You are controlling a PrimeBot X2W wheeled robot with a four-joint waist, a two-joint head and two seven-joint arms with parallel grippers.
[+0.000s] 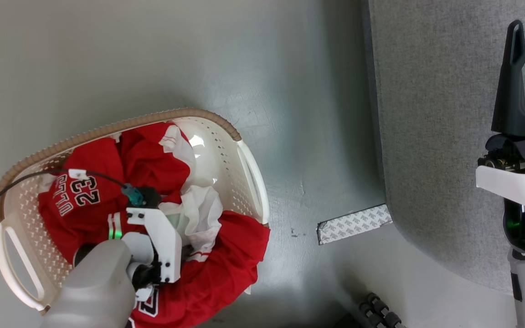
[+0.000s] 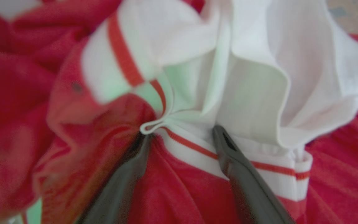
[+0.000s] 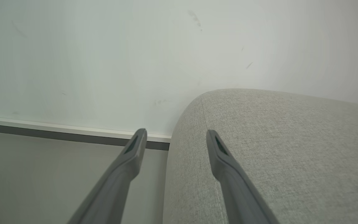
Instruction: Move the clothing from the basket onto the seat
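The red clothing (image 1: 153,164) with white panels and the number 23 lies bunched in the cream basket (image 1: 107,130) on the floor at the lower left; part of it hangs over the near rim. My left gripper (image 2: 180,132) is pushed down into the pile. Its fingers (image 2: 228,149) are open and straddle a fold of white, red-striped trim (image 2: 197,149). In the head view my left wrist (image 1: 153,237) covers the fingers. My right gripper (image 1: 515,27) (image 3: 176,133) hovers open and empty over the light grey seat (image 1: 435,114) (image 3: 275,149) on the right.
Grey floor (image 1: 308,136) separates the basket from the seat. A patterned strip (image 1: 353,223) lies on the floor at the seat's edge. A dark ribbed part (image 1: 378,312) sits at the bottom. A black cable (image 1: 16,182) crosses the basket. A wall and baseboard (image 3: 57,130) stand behind the seat.
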